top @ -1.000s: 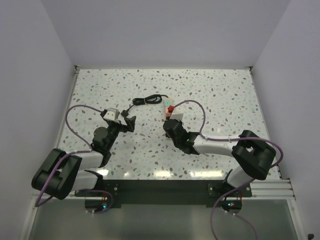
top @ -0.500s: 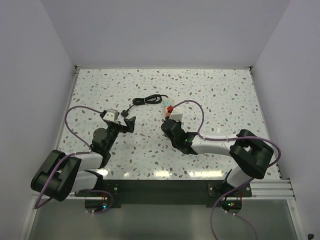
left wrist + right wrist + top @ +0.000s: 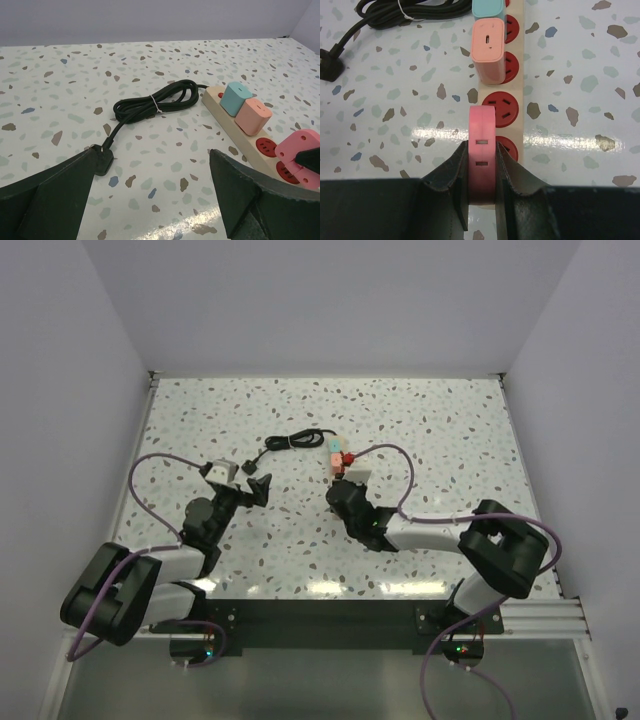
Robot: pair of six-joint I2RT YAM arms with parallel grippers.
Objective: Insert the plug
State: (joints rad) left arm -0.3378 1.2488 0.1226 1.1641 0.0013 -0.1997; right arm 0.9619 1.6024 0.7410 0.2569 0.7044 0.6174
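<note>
Pink rounded plastic plug (image 3: 481, 131) sat clenched between the two fingers of your right tool (image 3: 481, 162), over the near end of the beige power strip with red sockets (image 3: 522, 35). It hung just short of an empty socket and partly covered the nearest one; you could not tell whether its prongs had entered. Beyond it on the strip stood a salmon cube charger (image 3: 489, 47) and then a teal cube charger (image 3: 236, 98), both plugged in.

Compared with a second before, your right arm's elbow had drawn slightly to the left, while the plug had barely shifted over the strip. Your left tool (image 3: 154, 165) had hardly moved: it stayed released and empty, low over the speckled table (image 3: 65, 90) beside the strip's coiled black cord (image 3: 150, 102).
</note>
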